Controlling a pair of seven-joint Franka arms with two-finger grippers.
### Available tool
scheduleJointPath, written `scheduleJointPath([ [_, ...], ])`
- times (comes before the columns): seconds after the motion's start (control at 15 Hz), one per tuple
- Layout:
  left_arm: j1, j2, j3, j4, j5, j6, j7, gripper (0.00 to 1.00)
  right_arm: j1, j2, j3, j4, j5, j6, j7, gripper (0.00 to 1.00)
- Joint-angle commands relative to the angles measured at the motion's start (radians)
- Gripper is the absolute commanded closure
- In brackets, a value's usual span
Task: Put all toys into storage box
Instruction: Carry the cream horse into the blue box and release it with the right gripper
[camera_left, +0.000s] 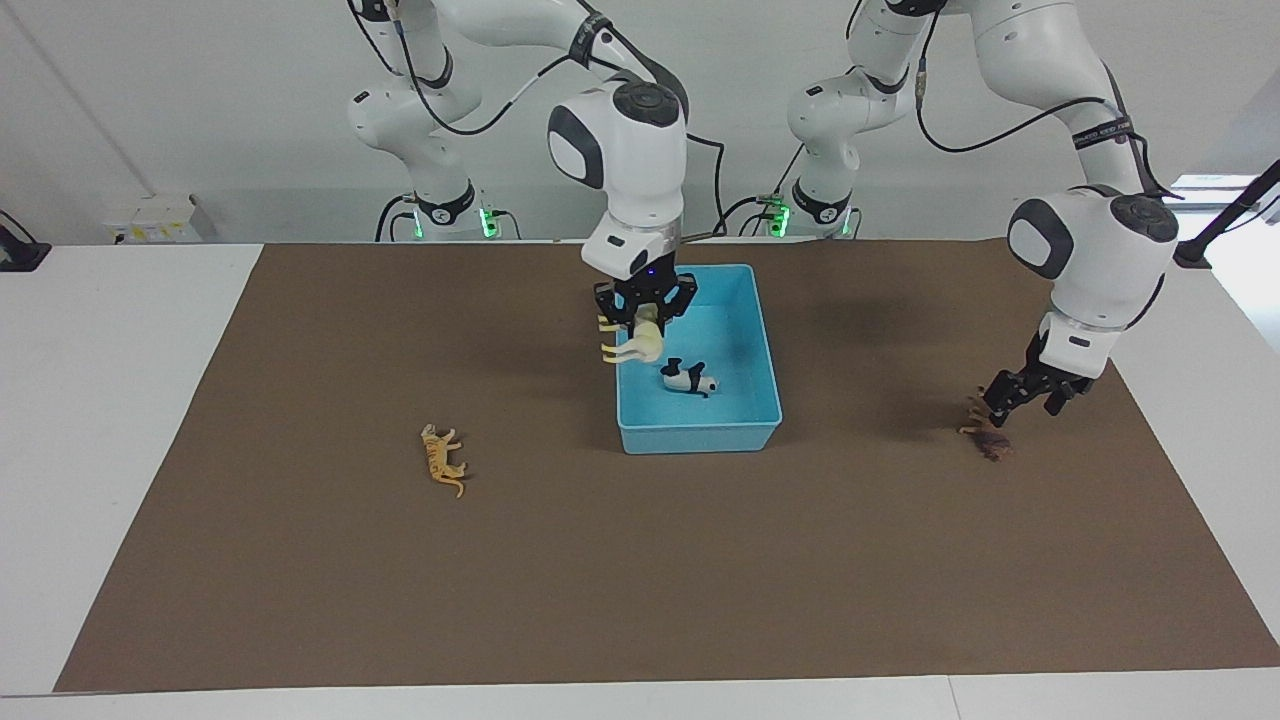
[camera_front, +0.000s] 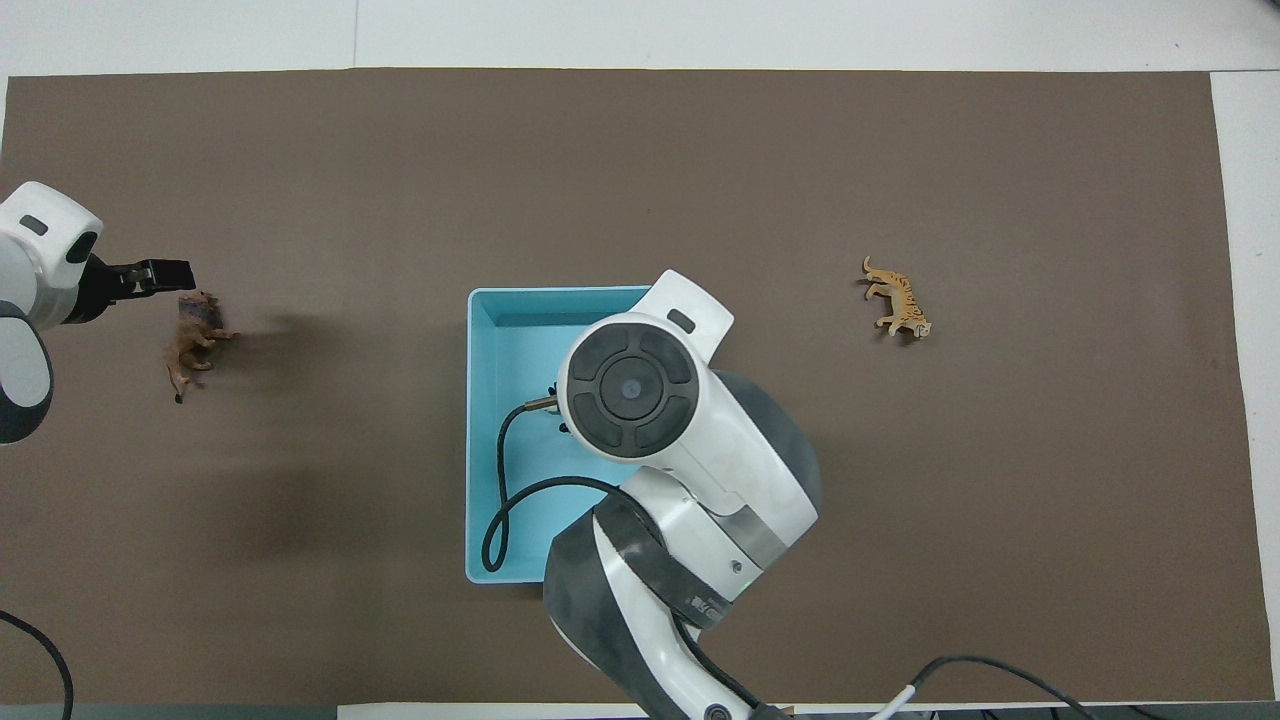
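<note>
Hanging over the storage box (camera_left: 745, 300) edge toward the right arm's end, the right claw (camera_left: 645, 312) grips the cream long-necked figurine (camera_left: 640, 345), legs pointing outward past the wall, while the left claw (camera_left: 1020, 395), spread wide, hovers just above the brown lion (camera_left: 990, 440).

The right gripper (camera_left: 645, 318) hung over the storage box (camera_left: 745, 425), holding the cream long-necked figurine (camera_left: 640, 345), so the way down into the box was blocked at that edge; the panda (camera_left: 689, 379) lay on the floor inside. The tiger (camera_left: 442, 458) lay alone on the brown mat (camera_left: 640, 580), open from above. The left gripper (camera_left: 1020, 398) stood just above the lion (camera_left: 990, 440).
</note>
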Motion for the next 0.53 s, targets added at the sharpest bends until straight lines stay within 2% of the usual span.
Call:
scheduleJointPath([
  [0.0, 0.0, 0.047, -0.012, 0.01, 0.026, 0.031, -0.005, 0.0, 0.051, 0.074, -0.007, -0.009, -0.015, 0.076, 0.058, 1.0],
  [0.13, 0.003, 0.055, -0.012, 0.002, 0.026, 0.031, -0.006, 0.0, 0.054, 0.076, -0.007, -0.012, -0.015, 0.069, 0.071, 1.0],
  [0.2, 0.003, 0.059, -0.012, 0.001, 0.026, 0.031, -0.008, 0.0, 0.054, 0.076, -0.007, -0.012, -0.014, 0.069, 0.083, 0.74],
  [0.27, 0.003, 0.071, -0.012, 0.002, 0.028, 0.034, -0.008, 0.0, 0.056, 0.074, -0.007, -0.011, -0.015, 0.063, 0.089, 0.05],
  [0.33, 0.006, 0.079, -0.009, 0.002, 0.029, 0.04, -0.008, 0.0, 0.056, 0.074, -0.007, -0.003, -0.014, 0.046, 0.1, 0.0],
  [0.47, 0.011, 0.087, -0.008, 0.004, 0.029, 0.063, -0.007, 0.03, 0.053, 0.074, -0.007, 0.029, -0.011, -0.003, 0.124, 0.0],
])
